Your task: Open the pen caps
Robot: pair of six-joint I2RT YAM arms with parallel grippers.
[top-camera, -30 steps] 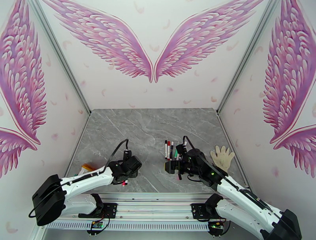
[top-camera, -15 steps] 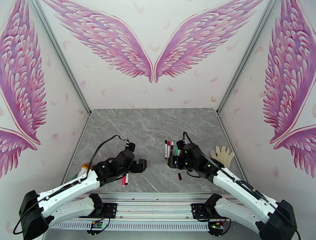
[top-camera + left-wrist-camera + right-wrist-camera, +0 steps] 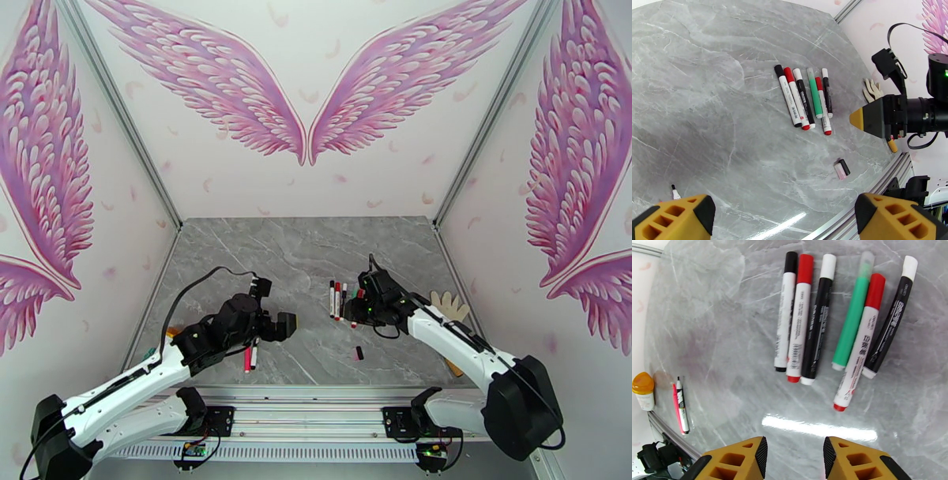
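Note:
Six capped pens (image 3: pixel 821 319) lie side by side on the grey table (image 3: pixel 300 253). Their pen caps are black (image 3: pixel 791 261), red (image 3: pixel 805 263), white (image 3: pixel 828 265), pale green (image 3: pixel 866 263), red (image 3: pixel 875 282) and white (image 3: pixel 909 267). My right gripper (image 3: pixel 794 461) hovers just short of the row of pens (image 3: pixel 340 300), jaws a modest gap apart and empty. My left gripper (image 3: pixel 784 221) stands wide open and empty over the bare table left of the row of pens (image 3: pixel 804 98). Two loose caps, black and pink (image 3: pixel 842 169), lie near the front edge. Two uncapped pens (image 3: pixel 250 357) rest beside the left arm.
A white glove (image 3: pixel 452 304) lies at the right edge, partly behind the right arm. A small orange-topped object (image 3: pixel 642 388) sits at the left near the front rail (image 3: pixel 316 391). In the left wrist view the right gripper (image 3: pixel 869 118) shows beside the pens.
My left gripper has opened wide and moved right and away from the two uncapped pens. My right gripper has moved back over the row of pens, its jaws narrowing.

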